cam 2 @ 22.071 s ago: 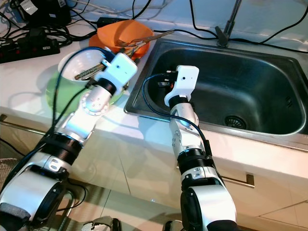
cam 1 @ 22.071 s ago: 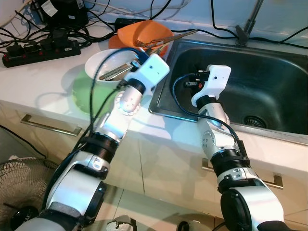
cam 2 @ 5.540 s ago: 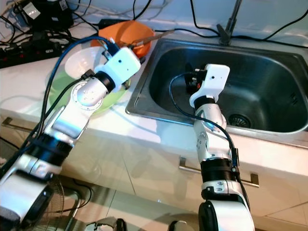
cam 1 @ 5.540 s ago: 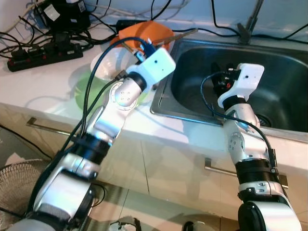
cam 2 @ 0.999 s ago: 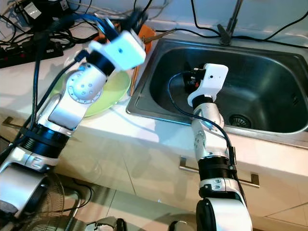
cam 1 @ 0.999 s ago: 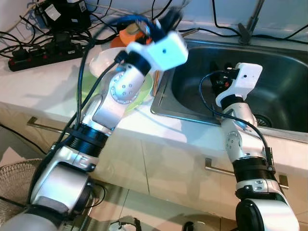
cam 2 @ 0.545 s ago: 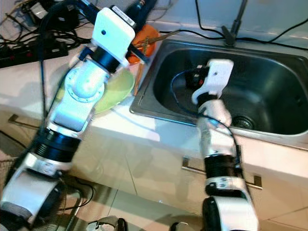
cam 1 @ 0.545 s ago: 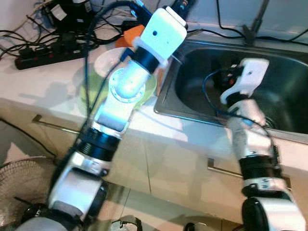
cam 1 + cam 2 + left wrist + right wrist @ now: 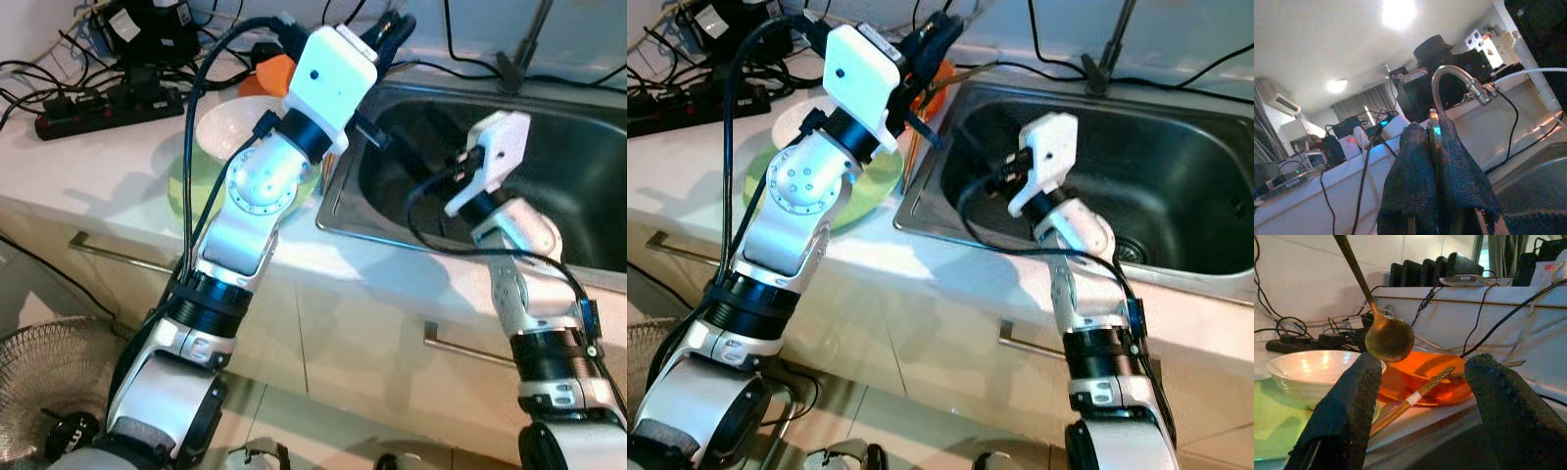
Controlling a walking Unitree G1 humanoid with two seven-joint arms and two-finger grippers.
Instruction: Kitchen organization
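While left tool (image 9: pixel 1434 196) raised above sink's near-left corner, fingers clenched on handle of spoon (image 9: pixel 1389 339); spoon hangs bowl-down over orange bowl (image 9: pixel 1425 377). Right tool (image 9: pixel 1420 416) released, fingers spread wide, held over sink (image 9: pixel 549 166), facing left toward dishes. White bowl (image 9: pixel 240 132) sits on green plate (image 9: pixel 867 186) on bench (image 9: pixel 88 166), orange bowl behind it. Chopsticks (image 9: pixel 1413 399) rest on bench at sink edge, touching orange bowl. Faucet (image 9: pixel 1452 81) behind sink. Power strip (image 9: pixel 108 103) at bench rear left.

Light: we see ceiling lamps (image 9: pixel 1398 12) glaring toward 12 o'clock.
Shadows: soft, on the countertop (image 9: pixel 88 166).
Focus: head views sharp.
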